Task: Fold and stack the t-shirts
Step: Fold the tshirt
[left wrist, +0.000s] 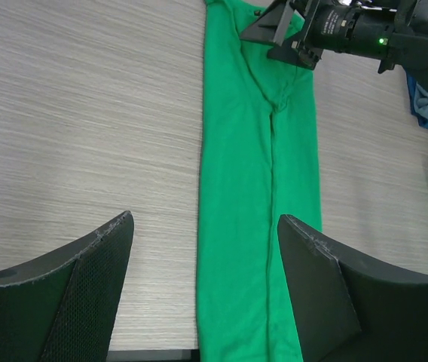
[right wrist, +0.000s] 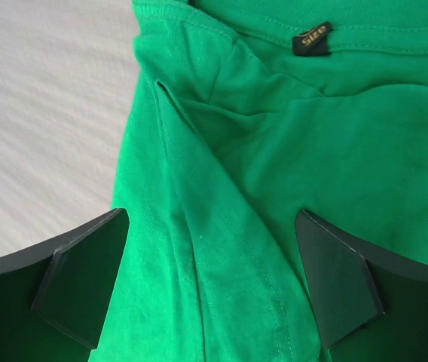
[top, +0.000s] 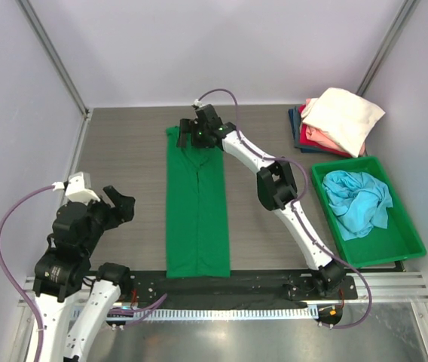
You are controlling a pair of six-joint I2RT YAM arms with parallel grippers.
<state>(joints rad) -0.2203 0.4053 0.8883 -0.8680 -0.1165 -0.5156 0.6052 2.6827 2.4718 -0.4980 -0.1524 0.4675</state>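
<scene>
My right claw (top: 200,133) is hovering, spread, just above the bright green cloth t-shirt (top: 197,219), folded lengthwise under it; crossfold and stacking remaining. My left claw (top: 120,204) is idling, also spread. Crumpled light blue cloth t-shirt (top: 357,200) is waiting rightward.

Light is bright, even and diffuse in all three views; shadows on the table (top: 123,151) are faint and soft. In the right wrist view the table is washed out and blurred, the shirt (right wrist: 274,188) is sharp, and a green cast tints both fingers (right wrist: 78,286) of the right tool (right wrist: 210,215).
</scene>
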